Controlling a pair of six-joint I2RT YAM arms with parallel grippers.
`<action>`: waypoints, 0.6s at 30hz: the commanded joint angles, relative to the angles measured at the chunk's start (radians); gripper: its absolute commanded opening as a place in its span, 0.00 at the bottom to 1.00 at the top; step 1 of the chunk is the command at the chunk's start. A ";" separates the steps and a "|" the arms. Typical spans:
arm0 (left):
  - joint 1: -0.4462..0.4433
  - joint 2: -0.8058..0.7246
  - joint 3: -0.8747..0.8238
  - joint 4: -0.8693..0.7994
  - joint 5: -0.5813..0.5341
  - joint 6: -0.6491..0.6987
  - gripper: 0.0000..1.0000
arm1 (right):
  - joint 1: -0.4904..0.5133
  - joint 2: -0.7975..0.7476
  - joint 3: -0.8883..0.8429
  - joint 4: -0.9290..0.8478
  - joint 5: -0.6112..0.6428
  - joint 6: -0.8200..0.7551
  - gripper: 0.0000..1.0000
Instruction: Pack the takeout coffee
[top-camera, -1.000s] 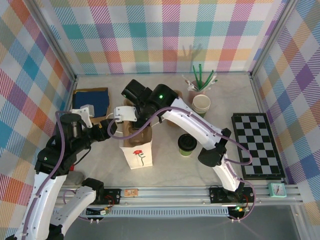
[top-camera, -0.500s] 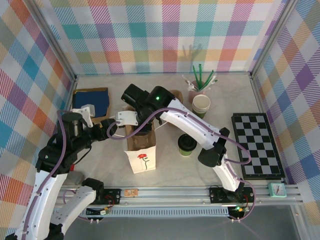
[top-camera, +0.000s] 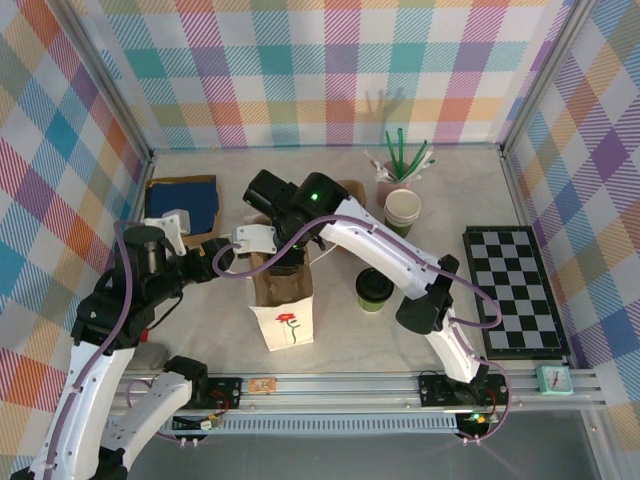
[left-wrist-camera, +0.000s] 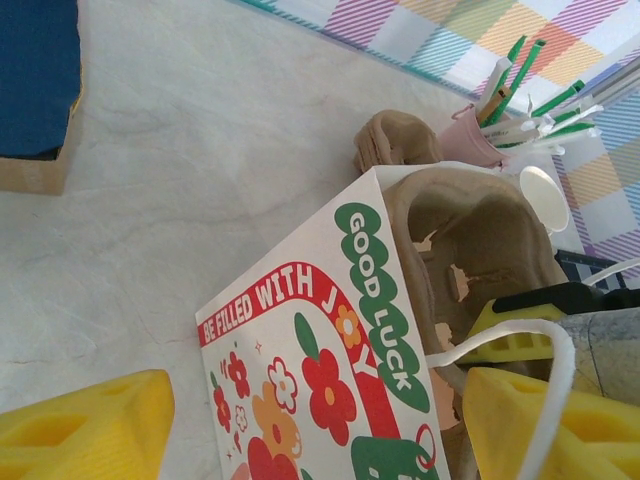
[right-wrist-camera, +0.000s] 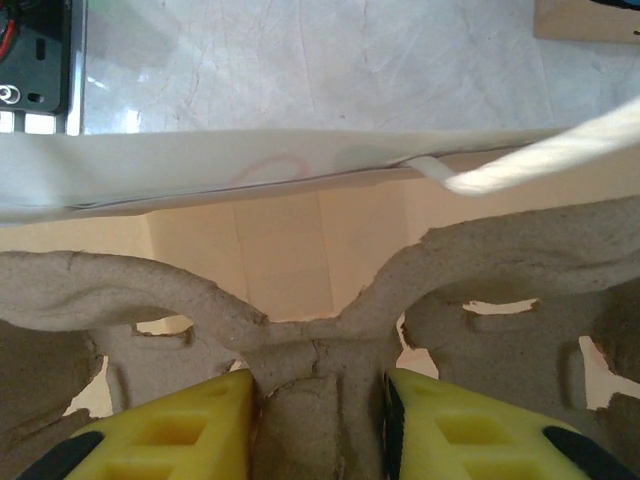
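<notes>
The coffee stands upright with its lid on near the middle of the bench. It is just to the right of the paper bag, not touching it, and is not yet packed. The bag stands open toward the near edge, with a pulp cup carrier sitting in its mouth. The right hand is closed on the carrier's central ridge, one finger on each side. The left hand is spread wide at the bag's left side. Bare bench shows between one of its fingers and the printed wall, so it grips nothing.

The main risk, as I judge it, is that nothing steadies the bag. The carrier looks almost as wide as the bag's mouth. If a corner catches a wall, pushing down could crumple the bag, drag it or tip it toward the coffee. The ridge is thin pulp and could tear or slip out of the pinch.

The cord handle loops across the mouth. It could snag a finger on the way out and pull the bag with it. The right arm passes close by the coffee, so a careless swing could knock it over. A carrier that settles tilted would seat the cup crooked.
</notes>
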 joint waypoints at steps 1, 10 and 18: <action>0.011 -0.004 -0.016 0.049 -0.003 0.007 0.76 | 0.027 0.014 -0.019 -0.031 -0.104 -0.005 0.36; 0.011 -0.008 -0.028 0.055 -0.001 0.002 0.75 | 0.017 0.037 -0.075 0.008 -0.127 0.003 0.30; 0.011 -0.019 -0.032 0.053 -0.015 0.004 0.75 | 0.016 -0.009 -0.217 0.166 -0.068 0.003 0.32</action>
